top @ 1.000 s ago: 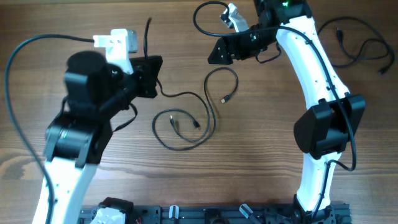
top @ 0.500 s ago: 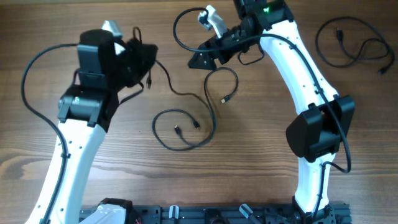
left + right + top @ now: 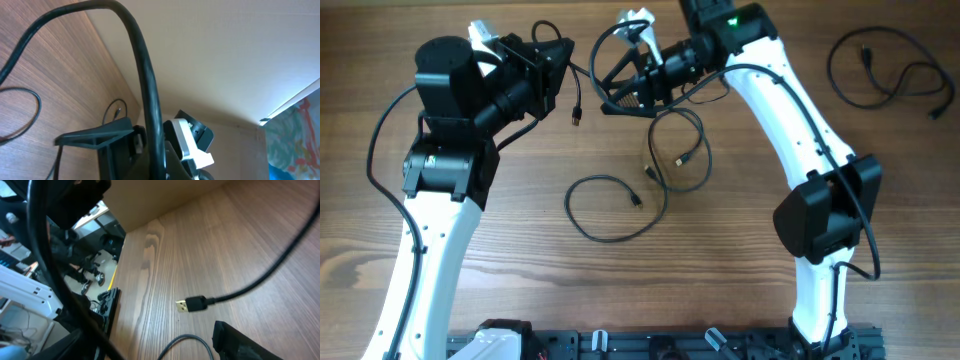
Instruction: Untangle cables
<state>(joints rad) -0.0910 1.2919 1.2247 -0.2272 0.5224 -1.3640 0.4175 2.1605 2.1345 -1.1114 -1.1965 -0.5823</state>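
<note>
Several thin black cables lie at the table's middle: one wide loop [image 3: 568, 203] and a smaller tangle [image 3: 706, 150] with a plug [image 3: 680, 160]. My left gripper [image 3: 558, 68] is at the back left, shut on a cable whose plugged end [image 3: 577, 117] hangs below it. In the left wrist view the cable [image 3: 148, 95] arcs up out of the jaws [image 3: 155, 167]. My right gripper [image 3: 625, 103] is close to the right of it, with its fingers apart [image 3: 155, 350]. A black cord [image 3: 47, 255] runs close past its left finger. A gold-tipped plug [image 3: 191, 304] hangs in the air ahead.
A separate black cable [image 3: 832, 70] lies looped at the back right corner. The arms' own thicker wires loop near each wrist. The arm bases and a black rail [image 3: 650, 345] are at the front edge. A wall borders the table's far side [image 3: 210, 60].
The left gripper has swung toward the back, keeping its cable end off the table. The right gripper has moved left, close to the left one. The middle cable tangle has shifted and widened.
</note>
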